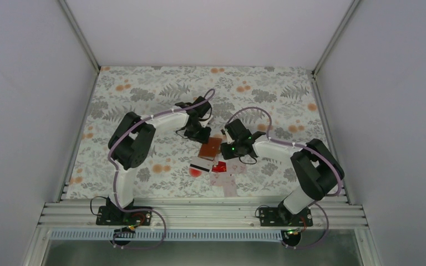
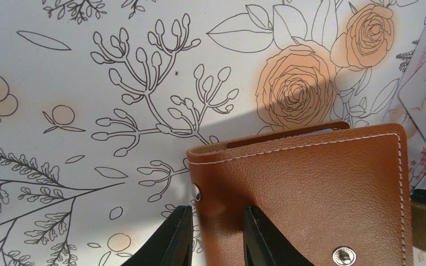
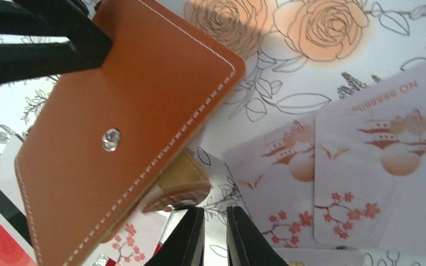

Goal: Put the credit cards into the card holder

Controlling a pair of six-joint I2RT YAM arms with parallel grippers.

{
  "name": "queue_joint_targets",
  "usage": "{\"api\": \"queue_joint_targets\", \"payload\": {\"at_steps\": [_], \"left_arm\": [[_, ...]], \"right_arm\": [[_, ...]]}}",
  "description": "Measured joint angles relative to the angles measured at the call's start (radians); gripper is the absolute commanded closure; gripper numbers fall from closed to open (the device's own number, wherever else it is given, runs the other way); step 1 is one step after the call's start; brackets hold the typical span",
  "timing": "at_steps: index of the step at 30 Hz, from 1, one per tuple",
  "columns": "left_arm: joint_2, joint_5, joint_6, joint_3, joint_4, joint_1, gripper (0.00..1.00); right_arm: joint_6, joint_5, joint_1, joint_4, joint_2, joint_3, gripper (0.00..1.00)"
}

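Left gripper point(image 2: 216, 209) has the card holder point(image 2: 310, 188) pinched by one edge, fingers close together on the brown leather. Under both grippers there's a white tablecloth point(image 1: 144, 88) printed with grey leaves and orange roses, boxed in by plain pale walls point(image 1: 199, 27) on three sides. Right gripper point(image 3: 215, 210) sits just across the holder from the left one. Its fingers are only a thin slit apart, tips right up against the holder's snap tab point(image 3: 172, 191), but I can't tell if it's actually nipping it. Credit cards point(image 3: 360, 166) lie flat just beside the right gripper, the pale ones overlapping. A black-striped card point(image 3: 0, 199) pokes out from behind the holder.
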Motion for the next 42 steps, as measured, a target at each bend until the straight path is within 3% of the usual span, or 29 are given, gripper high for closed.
{"api": "queue_joint_targets", "payload": {"at_steps": [15,26,35,42], "left_arm": [[-0.006,-0.019,0.000,-0.010,0.011,-0.008,0.76],[-0.007,-0.025,0.001,-0.011,0.012,-0.011,0.76],[-0.007,-0.025,0.001,-0.011,0.012,-0.011,0.75],[-0.008,-0.044,-0.003,-0.011,0.012,-0.019,0.76]], "right_arm": [[0.010,0.027,0.022,0.019,0.011,0.046,0.92],[0.014,0.063,0.027,-0.006,-0.085,0.057,0.92],[0.055,0.154,0.028,-0.054,-0.047,0.064,0.94],[0.075,0.125,0.032,-0.042,0.000,0.066,0.94]]}}
